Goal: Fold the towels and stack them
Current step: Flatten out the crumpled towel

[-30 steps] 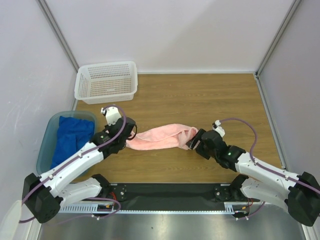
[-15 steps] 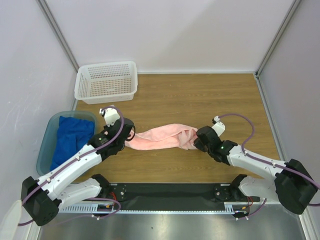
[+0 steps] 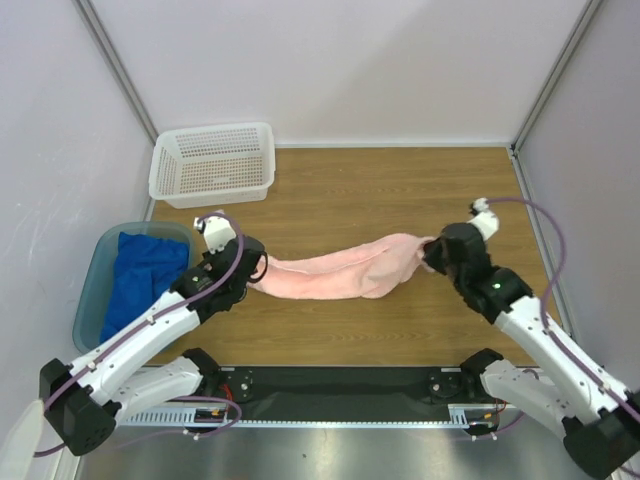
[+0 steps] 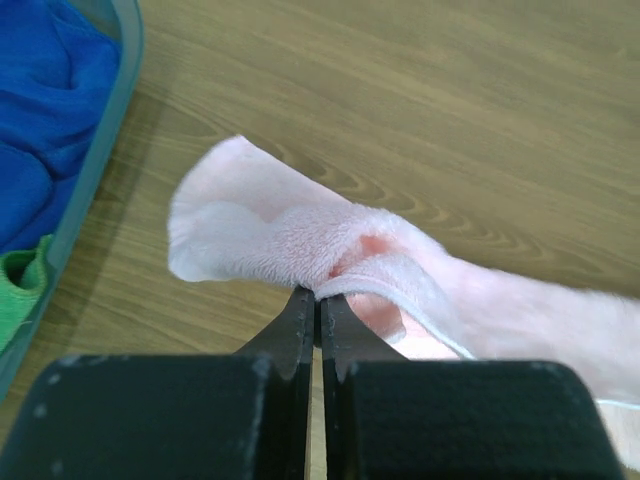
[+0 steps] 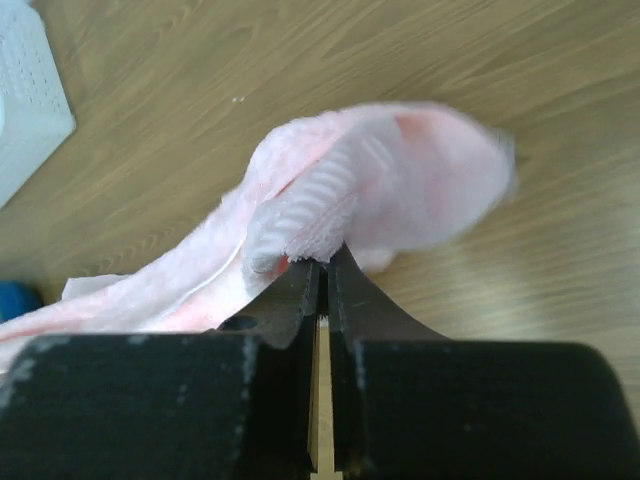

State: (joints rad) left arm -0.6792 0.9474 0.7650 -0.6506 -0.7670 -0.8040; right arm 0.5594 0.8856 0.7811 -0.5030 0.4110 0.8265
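Top external view | pink towel [image 3: 340, 272] hangs over the wooden table [image 3: 400, 190], stretched between both arms | right gripper [image 3: 432, 252] has just clamped its right end and drawn it outward | left gripper [image 3: 256, 272] pinches the left end | probably spreading it flat before folding

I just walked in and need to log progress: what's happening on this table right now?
Both arms hold the pink towel across the wooden table. The left gripper is shut on its left end and the right gripper on its right end, so the towel stretches, bunched, between them, not yet folded. The blue towel lies in the teal tub at the left, with a bit of green towel next to it. The white basket stands at the far left corner.
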